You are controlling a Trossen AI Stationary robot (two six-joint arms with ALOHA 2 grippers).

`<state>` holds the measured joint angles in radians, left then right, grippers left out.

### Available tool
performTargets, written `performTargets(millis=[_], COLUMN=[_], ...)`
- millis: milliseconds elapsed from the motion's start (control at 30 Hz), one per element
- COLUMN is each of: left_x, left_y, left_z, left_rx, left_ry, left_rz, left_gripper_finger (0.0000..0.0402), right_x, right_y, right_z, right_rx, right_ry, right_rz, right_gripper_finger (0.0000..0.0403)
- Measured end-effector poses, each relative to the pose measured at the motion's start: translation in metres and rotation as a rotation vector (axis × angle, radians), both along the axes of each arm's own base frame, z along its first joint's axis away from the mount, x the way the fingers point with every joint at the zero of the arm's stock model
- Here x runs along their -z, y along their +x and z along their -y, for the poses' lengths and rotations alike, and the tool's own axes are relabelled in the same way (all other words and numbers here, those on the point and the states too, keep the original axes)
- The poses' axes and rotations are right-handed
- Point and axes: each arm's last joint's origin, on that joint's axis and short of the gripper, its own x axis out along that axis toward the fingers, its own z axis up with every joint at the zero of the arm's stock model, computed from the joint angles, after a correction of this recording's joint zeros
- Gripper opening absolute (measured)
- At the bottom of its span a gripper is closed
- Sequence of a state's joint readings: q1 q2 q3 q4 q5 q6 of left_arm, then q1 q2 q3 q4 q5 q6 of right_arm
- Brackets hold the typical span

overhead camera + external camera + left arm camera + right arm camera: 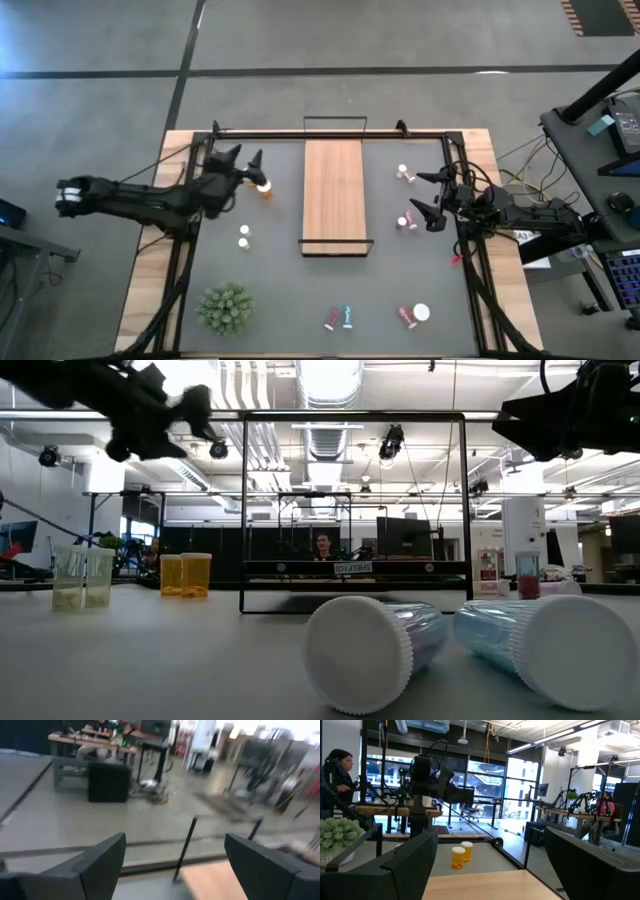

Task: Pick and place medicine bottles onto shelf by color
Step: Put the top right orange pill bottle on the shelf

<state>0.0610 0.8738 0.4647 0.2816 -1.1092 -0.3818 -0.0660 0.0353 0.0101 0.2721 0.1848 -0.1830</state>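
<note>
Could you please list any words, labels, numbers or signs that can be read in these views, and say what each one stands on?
No text can be read in any view.
Strip sign on the far bench behind the shelf: lettering too small to read.
Medicine bottles: no readable label on the two lying nearest in the low view; the others are too small to tell.

Two dark fingers [395, 865] stand wide apart. Between them lies a light wood shelf [485, 887]. Past it stand two orange bottles [461, 854] with white caps. A green plant [337, 834] sits nearby. A person [335, 767] is far back.
</note>
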Motion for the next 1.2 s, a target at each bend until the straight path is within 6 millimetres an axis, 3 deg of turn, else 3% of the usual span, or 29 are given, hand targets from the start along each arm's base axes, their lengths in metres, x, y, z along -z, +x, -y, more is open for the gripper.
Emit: performTargets(millis=[100, 400, 800, 933, 1200], left_x=[-0.003, 0.013, 0.041, 0.045, 0.045], left_y=[0.014, 0.045, 0.065, 0.069, 0.071], left_z=[-0.008, -0.029, -0.062, -0.076, -0.116], left_rx=[-0.036, -0.044, 0.105, 0.138, 0.135], left_ry=[-0.004, -0.036, -0.151, -0.271, -0.684], left_rz=[-0.015, -0.145, -0.244, -0.217, -0.164], left_gripper_finger=[0.0322, 0.0322, 0.0322, 0.0322, 0.0322], right_x=[0.001, 0.002, 0.002, 0.002, 0.002], right_y=[0.000, 0.001, 0.001, 0.001, 0.001], right_z=[0.000, 0.000, 0.000, 0.000, 0.000], right_rx=[0.000, 0.000, 0.000, 0.000, 0.000], right_ry=[0.001, 0.001, 0.001, 0.001, 0.001], right_rz=[-0.010, -0.019, -0.020, -0.019, -0.019], right_gripper_finger=[0.0350, 0.0350, 0.0350, 0.0350, 0.0350])
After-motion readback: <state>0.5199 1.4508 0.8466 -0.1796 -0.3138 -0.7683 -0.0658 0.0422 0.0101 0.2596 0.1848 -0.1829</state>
